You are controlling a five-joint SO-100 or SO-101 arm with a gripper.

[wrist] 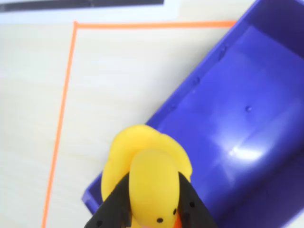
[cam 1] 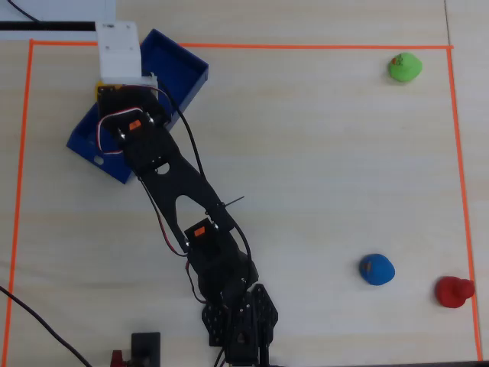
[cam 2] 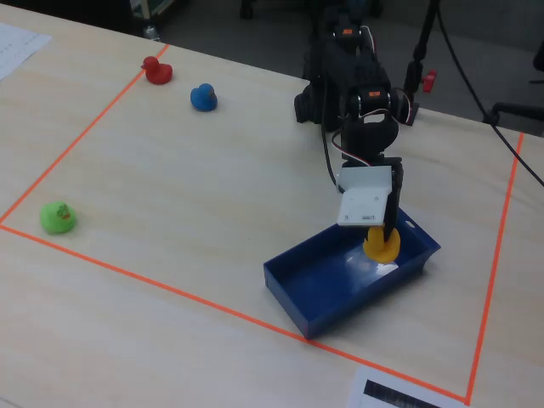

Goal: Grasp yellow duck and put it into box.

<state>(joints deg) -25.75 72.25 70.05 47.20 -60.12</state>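
Observation:
The yellow duck (wrist: 147,175) is pinched between my gripper's (wrist: 152,192) two black fingers, head toward the camera in the wrist view. The gripper is shut on it. In the fixed view the yellow duck (cam 2: 382,244) hangs under the white wrist mount over the right end of the blue box (cam 2: 297,293), about level with its rim. The wrist view puts the duck over one long wall of the box (wrist: 247,95), whose floor is bare. In the overhead view the arm covers the duck and part of the box (cam 1: 183,69).
A green duck (cam 1: 404,67) sits at the top right of the overhead view. A blue duck (cam 1: 377,269) and a red duck (cam 1: 454,292) are at the lower right, all far from the box. Orange tape (cam 1: 229,46) frames the work area.

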